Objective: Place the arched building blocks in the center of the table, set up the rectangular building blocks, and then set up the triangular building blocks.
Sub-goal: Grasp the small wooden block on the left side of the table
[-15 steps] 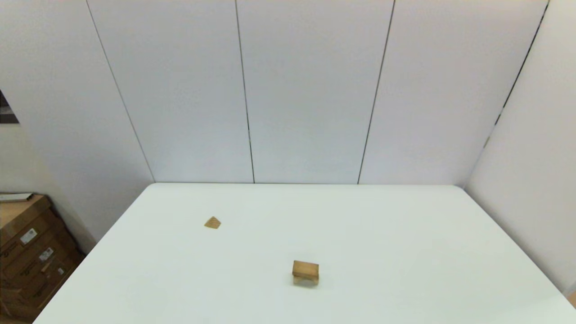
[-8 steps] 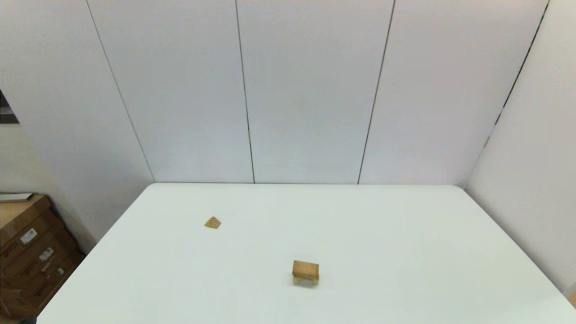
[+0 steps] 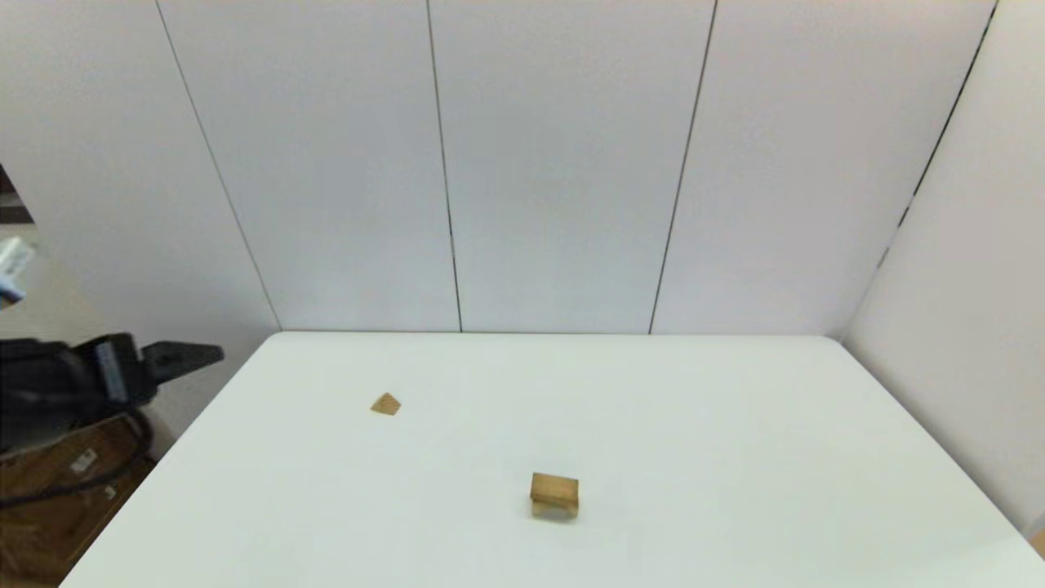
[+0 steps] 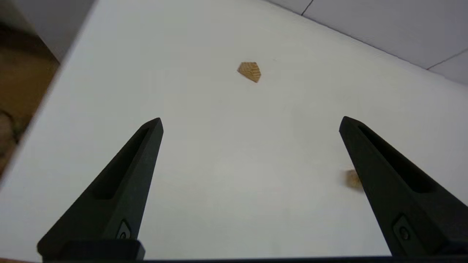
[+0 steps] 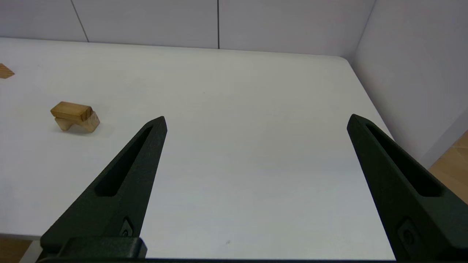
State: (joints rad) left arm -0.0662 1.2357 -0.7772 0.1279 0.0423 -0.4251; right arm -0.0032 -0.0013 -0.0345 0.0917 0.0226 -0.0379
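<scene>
I am bringing the released left gripper (image 4: 250,122) toward the triangular block (image 4: 249,71), risking nudging it across the counter (image 3: 735,425); right gripper (image 5: 256,120) also released

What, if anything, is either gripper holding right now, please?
Nothing. The left gripper and right gripper are both open and empty; the triangle lies untouched.

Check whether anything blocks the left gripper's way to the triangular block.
Nothing visible does. The left gripper, open, faces the triangular block across bare table; the stacked rectangular block and arched block sit off to the side.
</scene>
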